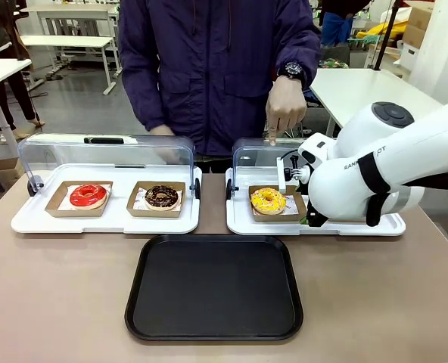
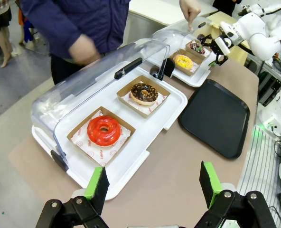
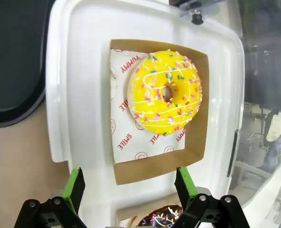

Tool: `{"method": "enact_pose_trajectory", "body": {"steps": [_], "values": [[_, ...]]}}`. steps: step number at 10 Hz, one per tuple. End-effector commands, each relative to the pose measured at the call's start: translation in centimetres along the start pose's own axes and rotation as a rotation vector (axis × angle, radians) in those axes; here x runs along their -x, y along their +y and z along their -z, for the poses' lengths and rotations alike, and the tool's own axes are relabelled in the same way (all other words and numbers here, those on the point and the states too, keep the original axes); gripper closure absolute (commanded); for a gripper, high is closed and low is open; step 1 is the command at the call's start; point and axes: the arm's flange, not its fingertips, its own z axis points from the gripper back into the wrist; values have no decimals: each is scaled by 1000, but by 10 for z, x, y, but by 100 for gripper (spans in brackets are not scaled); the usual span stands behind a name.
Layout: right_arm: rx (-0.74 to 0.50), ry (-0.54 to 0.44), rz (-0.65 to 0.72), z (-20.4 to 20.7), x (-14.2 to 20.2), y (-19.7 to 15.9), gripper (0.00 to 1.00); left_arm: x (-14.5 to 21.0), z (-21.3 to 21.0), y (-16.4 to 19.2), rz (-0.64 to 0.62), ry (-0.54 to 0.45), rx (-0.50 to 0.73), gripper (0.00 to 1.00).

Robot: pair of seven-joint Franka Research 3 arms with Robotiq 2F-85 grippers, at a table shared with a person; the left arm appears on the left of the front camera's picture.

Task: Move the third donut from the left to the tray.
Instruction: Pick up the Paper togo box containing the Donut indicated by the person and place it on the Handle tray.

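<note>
The third donut from the left (image 1: 268,200) has yellow glaze with sprinkles and sits in a brown cardboard holder (image 3: 197,137) on the right white tray (image 1: 243,224). In the right wrist view the same donut (image 3: 166,92) lies just ahead of my right gripper (image 3: 130,187), which is open with nothing between its green pads. The black tray (image 1: 214,287) lies flat at the table's front centre, nothing on it. My left gripper (image 2: 154,183) hovers open above the table's left end, far from the yellow donut (image 2: 183,61).
A red donut (image 1: 88,196) and a chocolate donut (image 1: 162,197) sit on the left white tray under a raised clear lid (image 1: 107,155). A person's hand (image 1: 284,106) holds the right tray's lid up. Another sprinkled donut (image 3: 162,221) lies beside the yellow one.
</note>
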Motion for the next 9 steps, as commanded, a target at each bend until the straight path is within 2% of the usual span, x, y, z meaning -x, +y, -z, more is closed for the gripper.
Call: {"method": "enact_pose_trajectory", "body": {"steps": [1, 3, 9], "values": [[13, 20, 2, 7, -12, -9, 0, -1, -1, -2, 13, -11, 6, 0], [2, -3, -8, 17, -12, -14, 0, -1, -1, -2, 13, -11, 6, 0], [-45, 12, -11, 40, -14, -13, 0, -1, -1, -2, 13, -11, 6, 0]]}}
